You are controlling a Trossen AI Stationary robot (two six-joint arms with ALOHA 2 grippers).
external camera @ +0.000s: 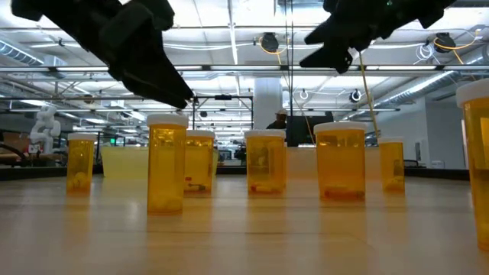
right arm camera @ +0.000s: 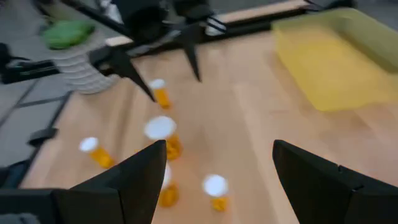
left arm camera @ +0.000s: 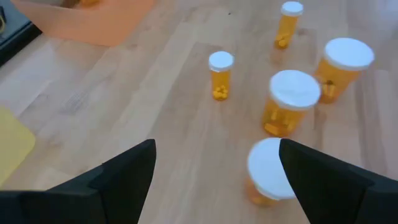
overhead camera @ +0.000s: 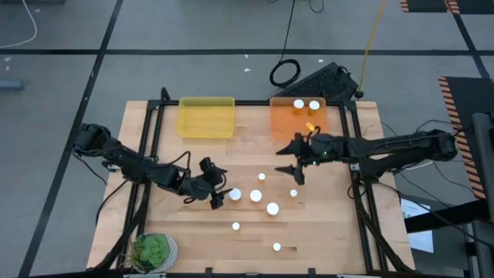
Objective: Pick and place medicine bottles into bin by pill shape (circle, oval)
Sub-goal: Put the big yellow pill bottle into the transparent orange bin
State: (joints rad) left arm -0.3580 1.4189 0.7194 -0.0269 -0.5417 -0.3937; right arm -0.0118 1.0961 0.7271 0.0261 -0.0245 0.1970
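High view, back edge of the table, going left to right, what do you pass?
Yellow bin → orange bin, holding two bottles → right pincer, open, just in front of it.

A pale wooden table [overhead camera: 255, 232] with a black frame carried a translucent yellow plastic bin [overhead camera: 206, 117] and a translucent orange plastic bin [overhead camera: 297, 120] side by side along its far edge. Eight small amber medicine bottles with round white caps [overhead camera: 255, 196] stood upright and scattered across the middle and near part of the tabletop, three of them close together in a row. A small green plant in a white ribbed pot [overhead camera: 153, 252] sat at the near left corner.
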